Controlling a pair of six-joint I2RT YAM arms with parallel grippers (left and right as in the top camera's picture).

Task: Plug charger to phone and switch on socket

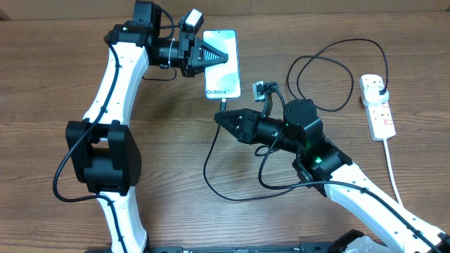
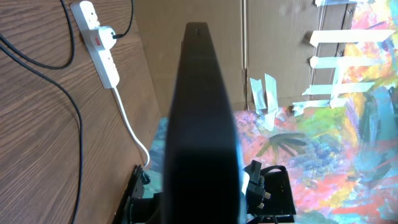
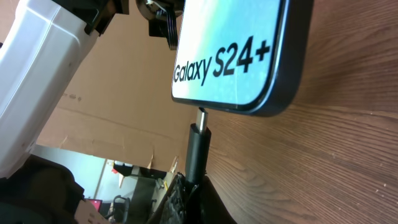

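The phone is held screen up above the back middle of the table, its "Galaxy S24+" end toward the front. My left gripper is shut on the phone's screen and back; the left wrist view shows the phone edge-on as a dark slab. My right gripper is shut on the charger connector. The connector's metal tip meets the phone's lower edge. The black cable loops to a white plug in the white socket strip, which also shows in the left wrist view.
The strip's white cord runs toward the front right edge. A slack loop of black cable lies in front of my right gripper. Cardboard walls stand beyond the table. A crumpled white object sits at the front right corner.
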